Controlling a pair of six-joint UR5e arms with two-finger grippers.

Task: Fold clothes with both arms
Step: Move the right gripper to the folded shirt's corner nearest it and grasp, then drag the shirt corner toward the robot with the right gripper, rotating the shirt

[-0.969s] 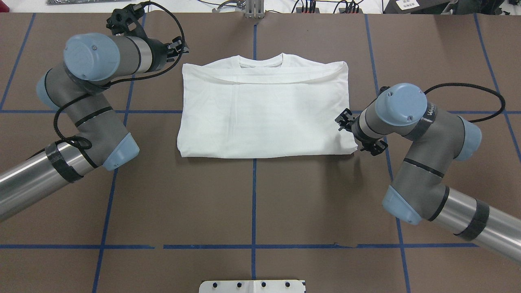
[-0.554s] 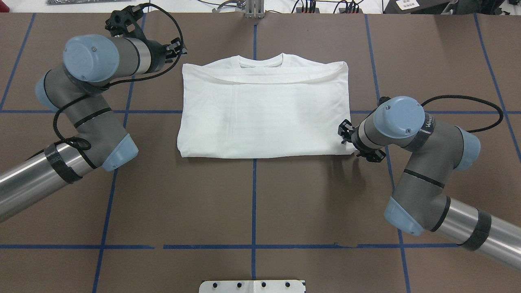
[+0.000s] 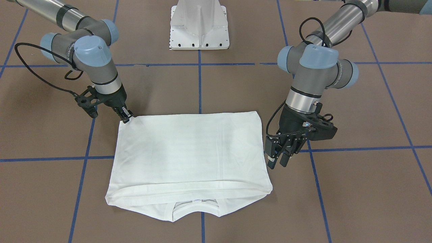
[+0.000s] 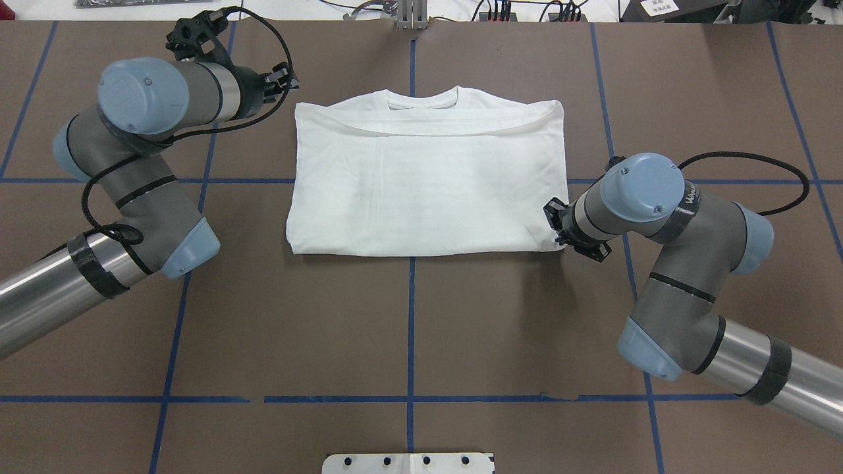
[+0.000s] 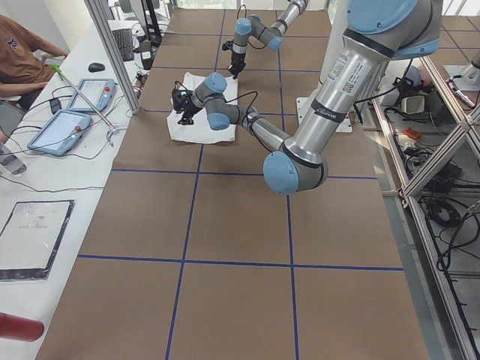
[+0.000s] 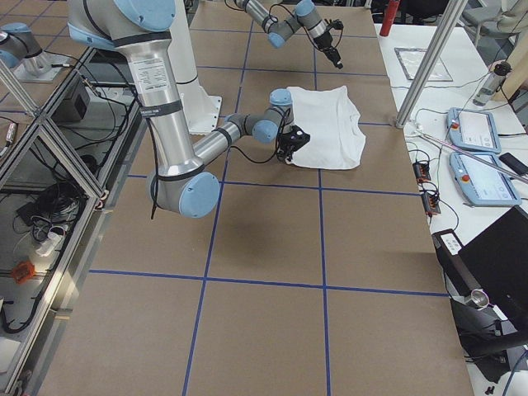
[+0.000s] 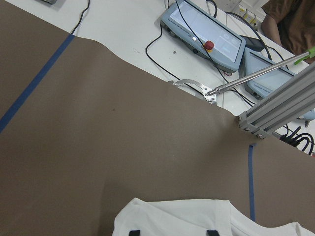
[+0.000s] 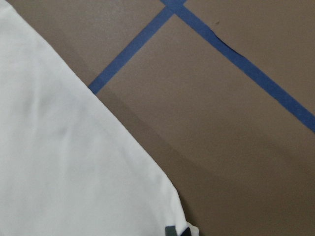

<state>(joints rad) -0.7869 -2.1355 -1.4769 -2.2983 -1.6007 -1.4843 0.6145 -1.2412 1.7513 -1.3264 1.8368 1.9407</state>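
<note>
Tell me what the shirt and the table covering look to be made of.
T-shirt: soft matte white knit, likely cotton; it folds and creases limply. Table covering: matte brown sheet, perhaps paper or felt, no gloss; blue lines look like tape.

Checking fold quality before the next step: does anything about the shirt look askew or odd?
Nothing serious. The T-shirt lies flat, roughly square to the blue tape lines. Only the folded-over hem bows in a shallow curve below the collar rather than lying straight.
</note>
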